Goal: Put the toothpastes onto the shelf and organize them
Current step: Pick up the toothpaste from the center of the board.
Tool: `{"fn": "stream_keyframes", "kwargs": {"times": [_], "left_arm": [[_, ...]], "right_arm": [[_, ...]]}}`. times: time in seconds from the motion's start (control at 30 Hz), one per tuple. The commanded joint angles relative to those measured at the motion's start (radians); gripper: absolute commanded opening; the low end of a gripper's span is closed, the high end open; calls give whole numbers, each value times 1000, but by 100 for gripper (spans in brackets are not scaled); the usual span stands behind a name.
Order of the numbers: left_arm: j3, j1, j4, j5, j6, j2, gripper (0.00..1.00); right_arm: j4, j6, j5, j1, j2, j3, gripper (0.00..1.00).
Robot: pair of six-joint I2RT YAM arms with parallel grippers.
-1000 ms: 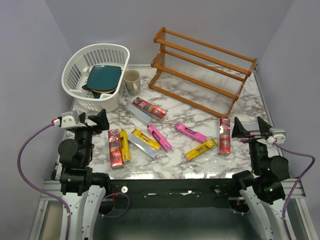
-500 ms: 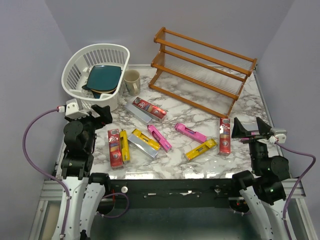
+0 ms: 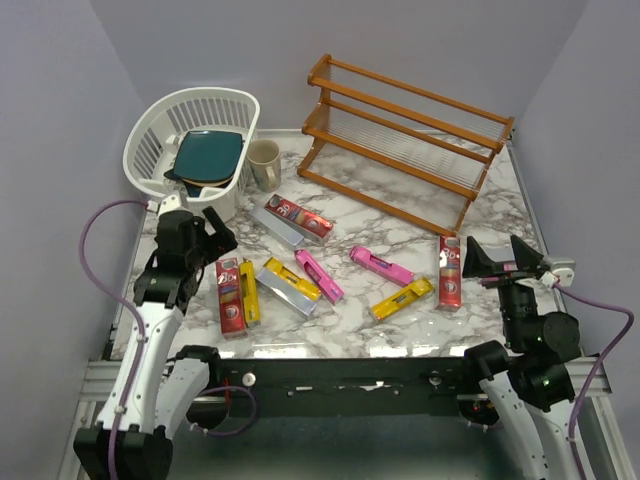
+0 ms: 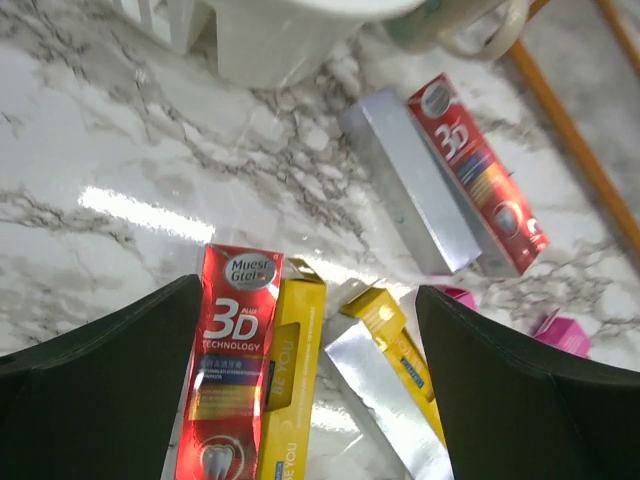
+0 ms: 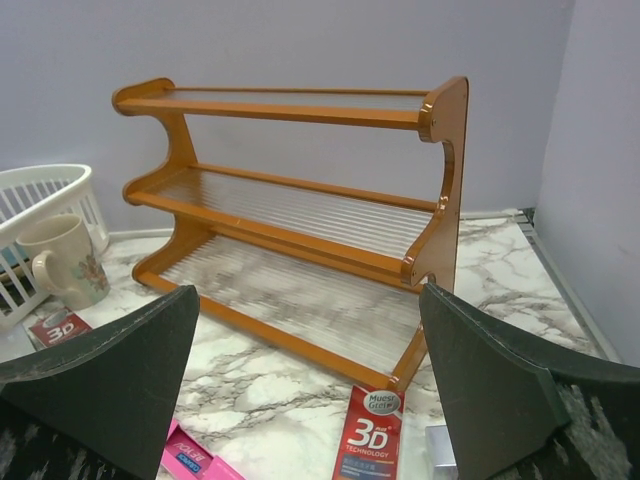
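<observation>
1. Your left pincer [image 4: 308, 300] is spread wide and holds nothing. A red toothpaste carton [image 4: 232, 370] and a yellow carton [image 4: 290, 385] lie side by side below it, between its fingers.
2. Your right pincer [image 5: 308, 292] is spread too and empty. A second red carton [image 5: 368, 435] lies beneath it.
3. The shelf [image 5: 300, 215] stands ahead of your right pincer, with the cartons off it on the marble table [image 3: 500, 200].
</observation>
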Motion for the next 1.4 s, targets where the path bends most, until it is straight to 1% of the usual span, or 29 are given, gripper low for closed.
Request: {"fn": "stream_keyframes", "kwargs": {"times": [0.0, 0.03, 0.07, 0.13, 0.23, 0.27, 0.3, 0.33, 0.37, 0.5, 0.6, 0.7, 0.83, 1.0, 1.1, 1.2, 1.23, 1.37], "left_arm": [[11, -122, -111, -31, -33, 157, 99], [14, -219, -114, -81, -47, 177, 99], [17, -266, -114, -162, -82, 194, 99], [20, -356, -111, -226, -130, 241, 99], [8, -410, -76, -269, -219, 284, 99], [3, -451, -62, -276, -237, 294, 99], [0, -475, -44, -301, -294, 304, 99], [-1, -496, -45, -319, -323, 312, 99], [-1, -546, -46, -338, -354, 318, 99], [8, -652, -118, -436, -481, 355, 99], [6, -693, -178, -491, -569, 363, 99], [-14, -706, -192, -506, -607, 357, 99], [-35, -708, -220, -520, -612, 338, 99], [-67, -708, -227, -482, -604, 318, 99], [-98, -707, -249, -476, -629, 300, 99], [-127, -707, -257, -474, -650, 275, 97], [-141, -707, -257, -473, -652, 262, 94], [-133, -697, -270, -488, -640, 246, 91]], "right_arm": [[-24, 16, 4, 6, -277, 26, 100], [-23, 18, 4, 8, -277, 26, 100], [-23, 16, 3, 9, -277, 25, 100], [-17, 13, 7, 16, -277, 20, 100], [-26, 11, 12, 28, -279, 23, 100], [-30, 10, 12, 32, -279, 26, 100], [-38, 10, 13, 32, -279, 28, 100], [-40, 10, 15, 34, -279, 29, 100], [-41, 8, 22, 34, -279, 31, 100], [-37, 2, 36, 34, -279, 28, 100], [-27, 4, 30, 34, -279, 22, 100], [-30, 4, 27, 36, -279, 23, 100], [-43, 4, 30, 37, -279, 31, 100], [-40, 4, 42, 37, -277, 28, 100], [-37, 4, 42, 37, -277, 25, 100], [-37, 5, 41, 39, -279, 25, 100], [-38, 4, 41, 39, -277, 26, 100], [-40, 2, 45, 40, -279, 26, 100]]}}
